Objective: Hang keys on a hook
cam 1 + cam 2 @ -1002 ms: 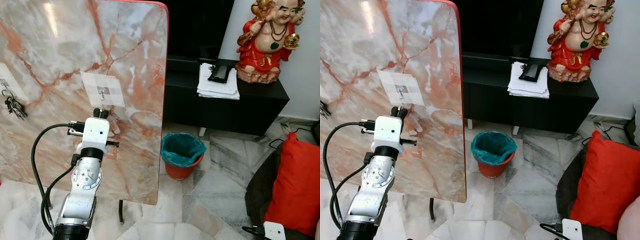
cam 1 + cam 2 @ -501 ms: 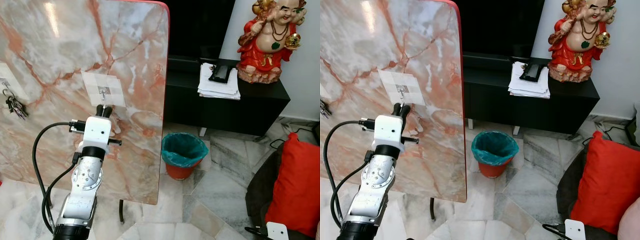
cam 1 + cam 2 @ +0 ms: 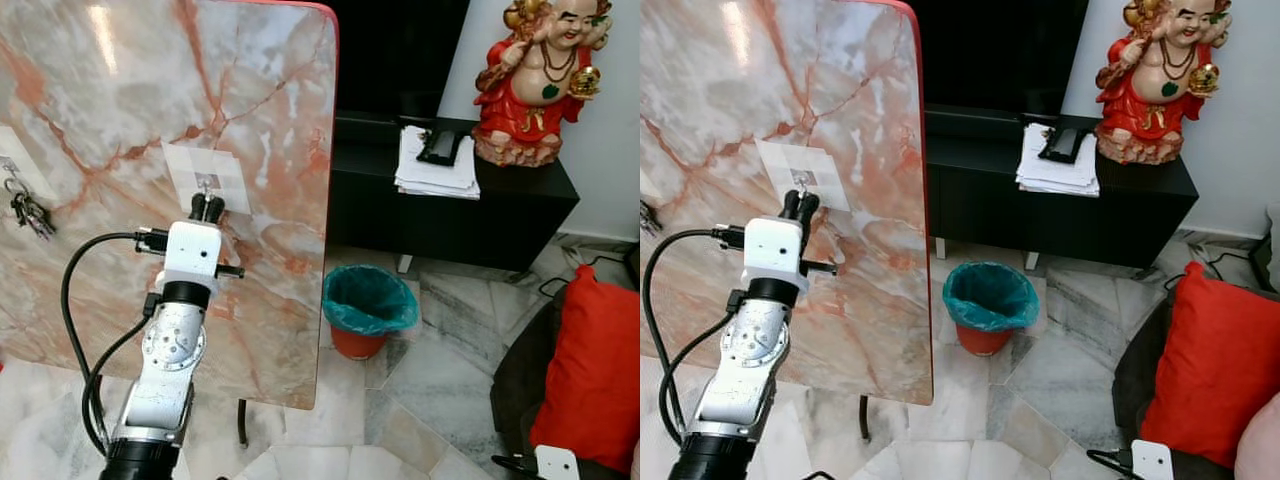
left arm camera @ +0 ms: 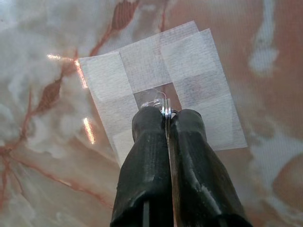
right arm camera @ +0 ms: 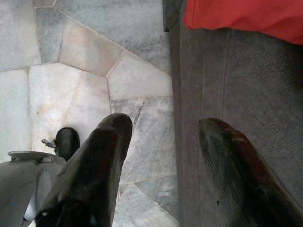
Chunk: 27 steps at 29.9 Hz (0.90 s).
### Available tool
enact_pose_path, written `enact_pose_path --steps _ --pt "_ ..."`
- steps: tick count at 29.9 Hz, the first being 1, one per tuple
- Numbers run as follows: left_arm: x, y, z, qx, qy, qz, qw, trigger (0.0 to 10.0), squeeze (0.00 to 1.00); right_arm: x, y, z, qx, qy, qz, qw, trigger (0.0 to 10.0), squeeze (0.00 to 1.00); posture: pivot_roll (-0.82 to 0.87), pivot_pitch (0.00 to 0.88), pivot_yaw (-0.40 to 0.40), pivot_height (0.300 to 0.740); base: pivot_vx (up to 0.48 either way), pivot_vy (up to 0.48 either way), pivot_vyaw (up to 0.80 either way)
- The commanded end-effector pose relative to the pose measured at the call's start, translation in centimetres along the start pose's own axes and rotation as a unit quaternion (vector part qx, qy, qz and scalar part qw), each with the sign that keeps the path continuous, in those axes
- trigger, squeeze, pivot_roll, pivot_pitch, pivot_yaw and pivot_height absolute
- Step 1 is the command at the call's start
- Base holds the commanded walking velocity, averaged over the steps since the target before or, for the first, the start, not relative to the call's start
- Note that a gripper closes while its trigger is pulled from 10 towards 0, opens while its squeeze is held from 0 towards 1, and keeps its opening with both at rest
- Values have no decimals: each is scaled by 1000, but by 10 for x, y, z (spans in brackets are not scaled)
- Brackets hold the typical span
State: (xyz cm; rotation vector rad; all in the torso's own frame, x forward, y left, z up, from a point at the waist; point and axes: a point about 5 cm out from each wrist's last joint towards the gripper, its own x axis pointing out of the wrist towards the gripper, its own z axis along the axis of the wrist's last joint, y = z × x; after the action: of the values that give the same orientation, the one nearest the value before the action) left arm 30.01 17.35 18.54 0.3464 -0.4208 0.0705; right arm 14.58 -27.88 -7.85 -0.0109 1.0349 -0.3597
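Backdrop: upright pink-veined marble slab point(image 3: 120, 130), glossy; green-lined bin point(image 3: 365, 300) on the floor beside it.
Head views: left gripper point(image 3: 207, 208) has risen since a second ago, tips now at the taped hook point(image 3: 800, 178). Looks like final alignment.
Left wrist: fingers point(image 4: 149, 142) pinched on the key ring point(image 4: 166, 110), touching the clear hook on white tape patch point(image 4: 142, 66).
Right wrist: right gripper point(image 5: 165, 127) spread, idle over floor tiles.

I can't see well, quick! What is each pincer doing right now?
Left pincer: shut on a key ring, right at the hook.
Right pincer: open, holding nothing.
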Motion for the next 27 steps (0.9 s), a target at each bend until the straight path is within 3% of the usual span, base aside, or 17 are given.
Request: enact_pose_path --steps 1,11,27 --pt "3 4 9 7 -24 10 1000 10000 0 -1 -6 -3 5 3 -7 1000 10000 0 47 48 -56 740 0 0 0" --pt "3 6 3 11 -8 19 1000 10000 0 0 -4 -2 4 3 -5 1000 10000 0 47 49 -57 740 0 0 0" --pt "-1 0 -11 -15 38 3 999 10000 0 0 2 -2 5 1 -3 1000 10000 0 47 49 -56 740 0 0 0"
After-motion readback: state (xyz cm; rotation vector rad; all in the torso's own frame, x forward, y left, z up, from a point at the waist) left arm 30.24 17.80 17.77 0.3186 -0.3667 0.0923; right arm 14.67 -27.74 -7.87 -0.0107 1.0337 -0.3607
